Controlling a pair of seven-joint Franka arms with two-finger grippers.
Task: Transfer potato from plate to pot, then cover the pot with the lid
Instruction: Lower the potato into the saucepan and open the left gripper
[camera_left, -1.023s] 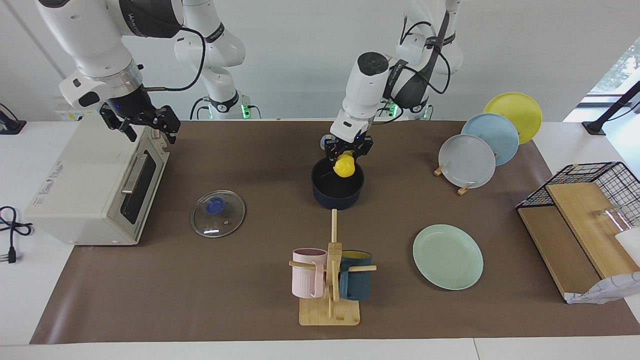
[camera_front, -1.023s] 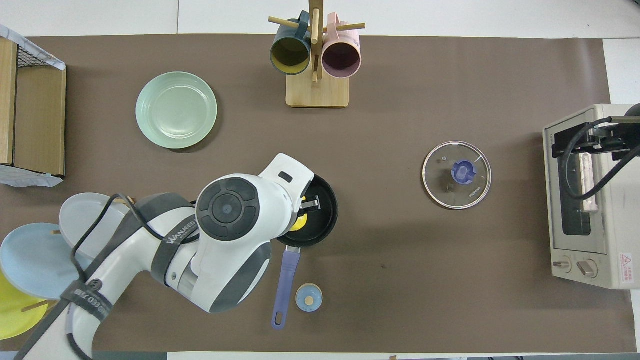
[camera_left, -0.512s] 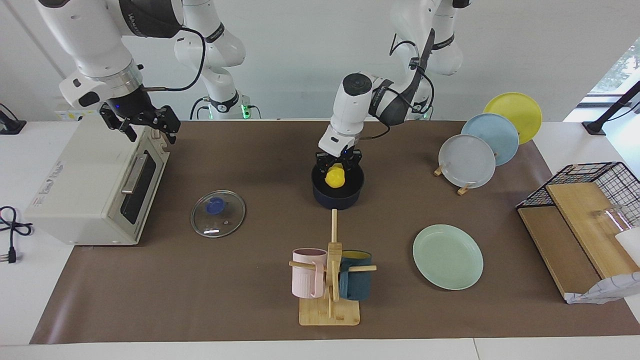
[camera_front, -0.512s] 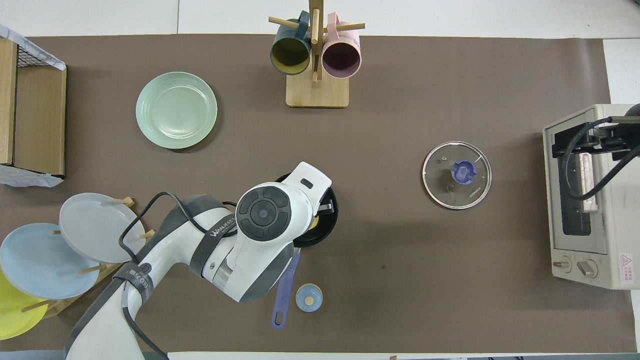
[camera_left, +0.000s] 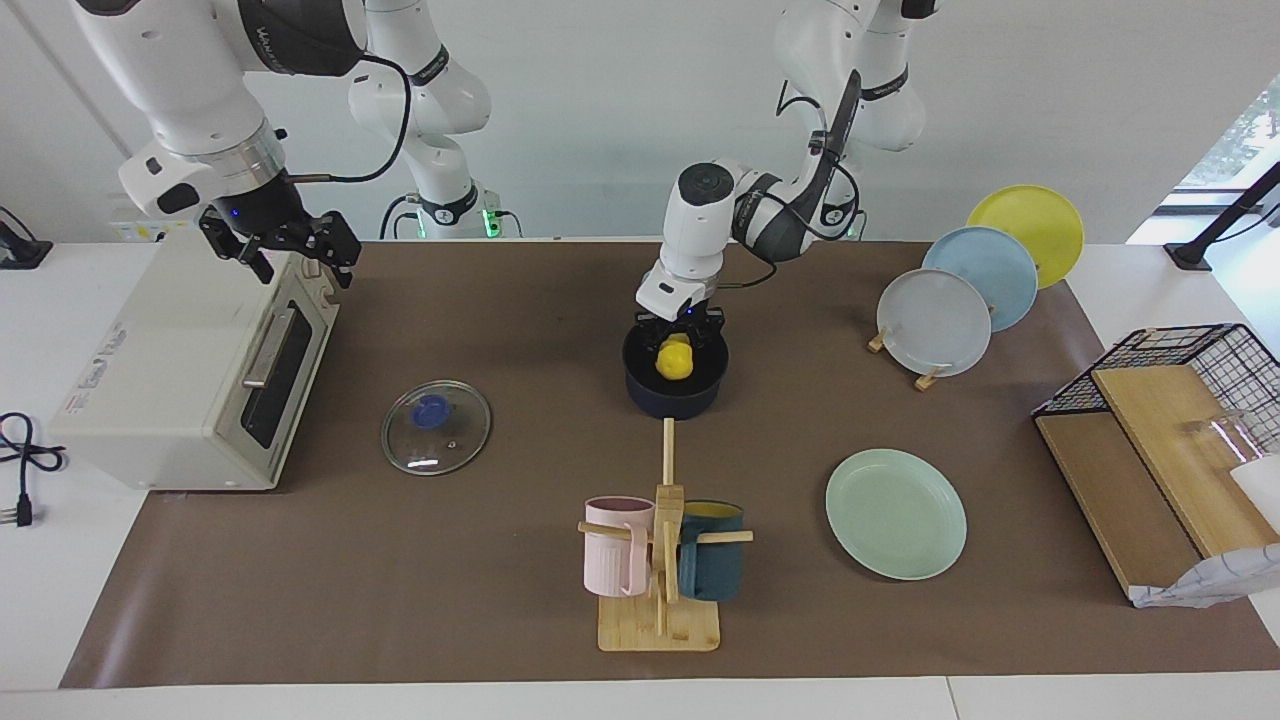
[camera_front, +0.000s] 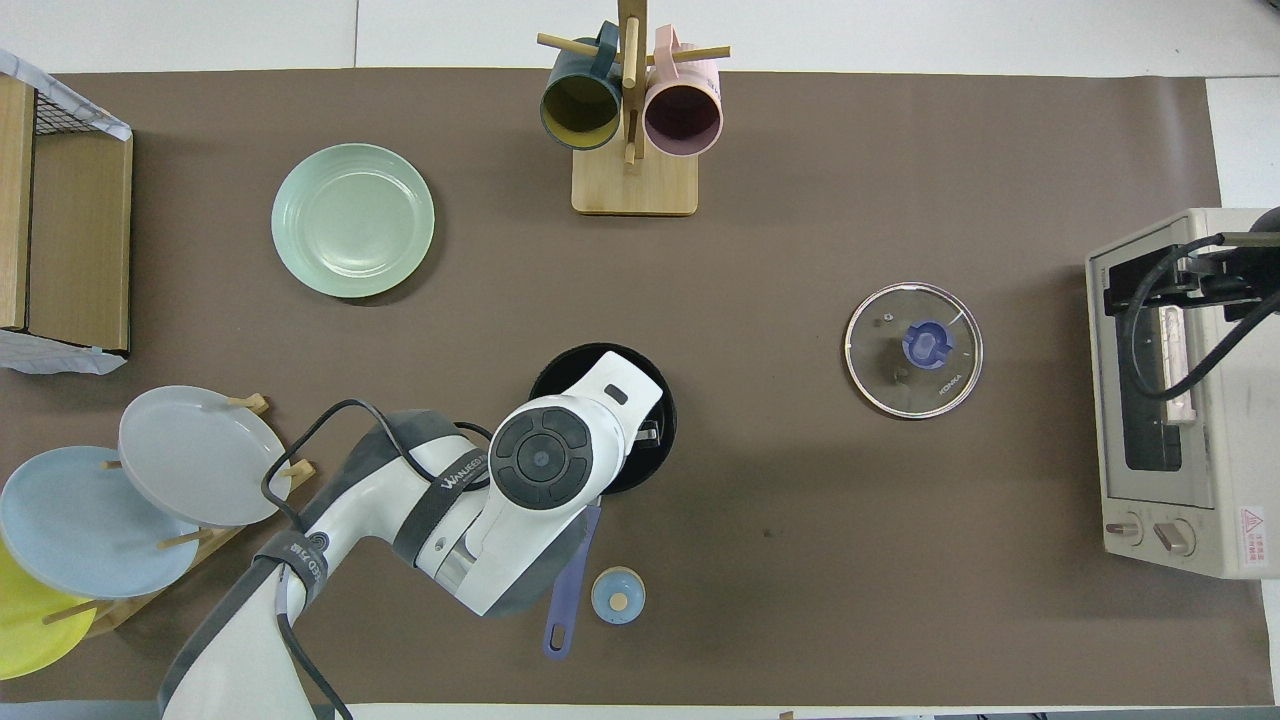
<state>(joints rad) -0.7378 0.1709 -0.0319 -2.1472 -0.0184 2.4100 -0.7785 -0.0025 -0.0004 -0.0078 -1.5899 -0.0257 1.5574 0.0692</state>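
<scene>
potato (camera_left: 676, 360): small, smooth, oval, likely light and a bit slippery, best pinched across the short middle. sits low inside the pot (camera_left: 675, 395) near the middle of the counter (camera_left: 500, 600), clenched in the left hand (camera_left: 679, 338), not yet let go. lid (camera_left: 436, 427): glass, fragile, best lifted by the blue knob; lies flat toward the right arm's end. right hand (camera_left: 285, 250) spread wide, empty, waiting over the toaster oven (camera_left: 180, 370). plate (camera_left: 895, 513) bare.

Potato (camera_left: 675, 361) in pot (camera_left: 675, 395), lid (camera_left: 436, 427) beside.
</scene>
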